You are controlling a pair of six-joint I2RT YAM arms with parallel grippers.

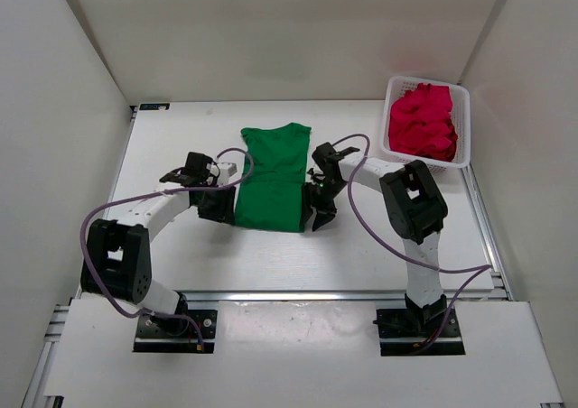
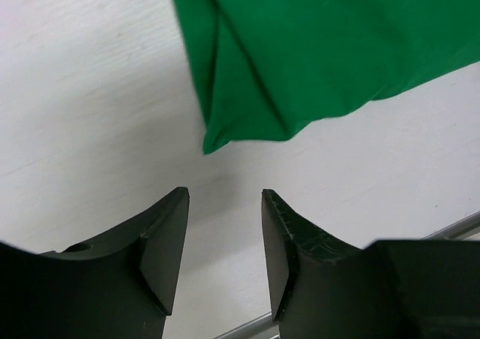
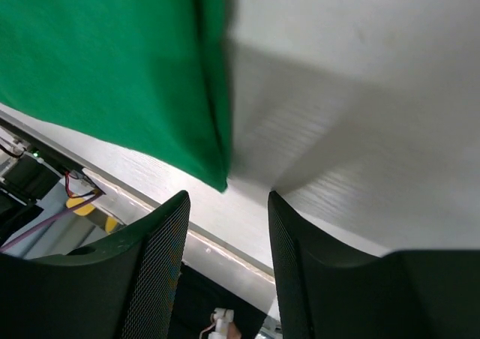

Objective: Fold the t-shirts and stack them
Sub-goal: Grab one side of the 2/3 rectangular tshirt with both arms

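Note:
A bright green t-shirt [image 1: 271, 175] lies flat in a long folded strip in the middle of the table. My left gripper [image 1: 219, 211] is open and empty at the shirt's near left corner [image 2: 214, 140], just off the cloth. My right gripper [image 1: 318, 217] is open and empty at the shirt's near right corner [image 3: 217, 175], also just off it. Red shirts [image 1: 422, 122] lie bunched in a white mesh basket [image 1: 462, 128] at the back right; I cannot tell how many.
The table's near edge with a metal rail [image 1: 343, 292] runs just in front of both grippers. White walls enclose the table on the left, back and right. The arms' cables [image 1: 366, 223] loop over the tabletop.

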